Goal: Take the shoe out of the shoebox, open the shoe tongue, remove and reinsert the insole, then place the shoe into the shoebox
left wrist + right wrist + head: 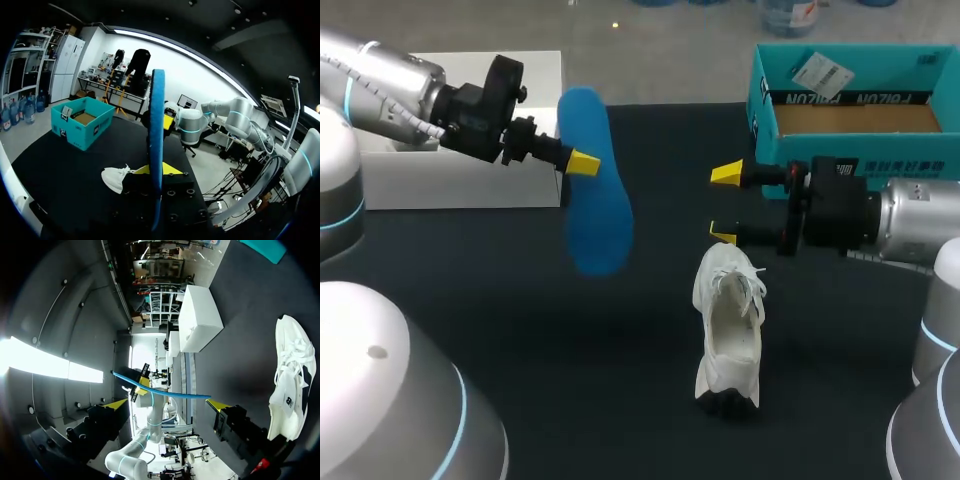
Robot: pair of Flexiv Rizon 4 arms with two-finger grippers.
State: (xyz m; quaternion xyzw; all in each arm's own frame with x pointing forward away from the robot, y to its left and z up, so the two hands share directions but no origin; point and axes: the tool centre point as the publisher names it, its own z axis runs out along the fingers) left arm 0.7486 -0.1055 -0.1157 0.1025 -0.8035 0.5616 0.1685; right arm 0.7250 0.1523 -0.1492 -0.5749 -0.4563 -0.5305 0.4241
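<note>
Left tool (584, 161) pinching flat blue insole (597, 205); right tool (725, 203) spread wide near white laced shoe (728, 325).

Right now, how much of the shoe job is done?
Done: the white shoe is out of the teal shoebox, on the table, and its blue insole is out. In hand: the left tool holds the insole up in the air; the right tool is open near the shoe. Left: put the insole back, then the shoe into the shoebox.

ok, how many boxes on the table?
2. The teal shoebox is at the far right of the table, open; the white box is at the far left, partly behind my left arm. None seem hidden.
</note>
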